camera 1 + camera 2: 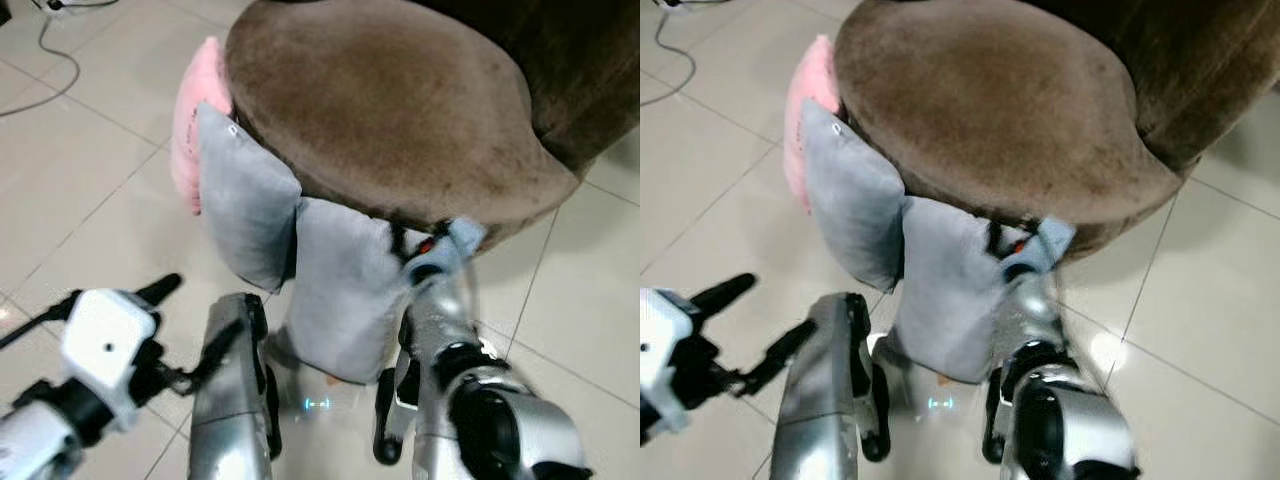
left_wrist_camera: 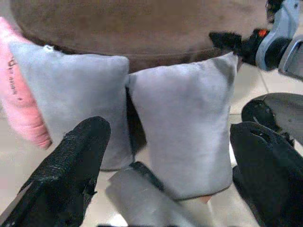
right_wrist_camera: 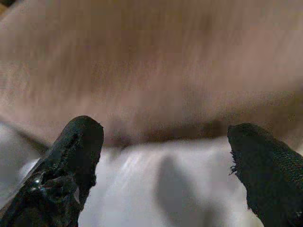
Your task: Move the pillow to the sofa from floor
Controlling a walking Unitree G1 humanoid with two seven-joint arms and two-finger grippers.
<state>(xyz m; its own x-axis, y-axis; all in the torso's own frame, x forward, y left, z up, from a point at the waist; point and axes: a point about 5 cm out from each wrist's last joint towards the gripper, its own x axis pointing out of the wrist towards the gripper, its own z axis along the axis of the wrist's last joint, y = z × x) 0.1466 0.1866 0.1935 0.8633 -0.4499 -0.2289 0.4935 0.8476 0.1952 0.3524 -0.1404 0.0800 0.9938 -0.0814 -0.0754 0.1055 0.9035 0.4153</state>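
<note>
Sofa [image 1: 400,110] overhangs grey pillow [image 1: 340,290]; right hand [image 3: 165,165] gapes above, left hand [image 2: 165,170] open.

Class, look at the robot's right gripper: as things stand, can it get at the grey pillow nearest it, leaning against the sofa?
Probably yes. The right gripper is open at the top edge of the nearer grey pillow, its fingers spread above the fabric. Nothing lies between, though the sofa seat overhangs close behind.

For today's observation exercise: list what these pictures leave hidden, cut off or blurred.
- Pink pillow: mostly hidden behind the left grey pillow in the eye views.
- Right gripper: the blurred right wrist view hides whether it touches the right grey pillow.
- Sofa: back cut off by the frame edges.
</note>
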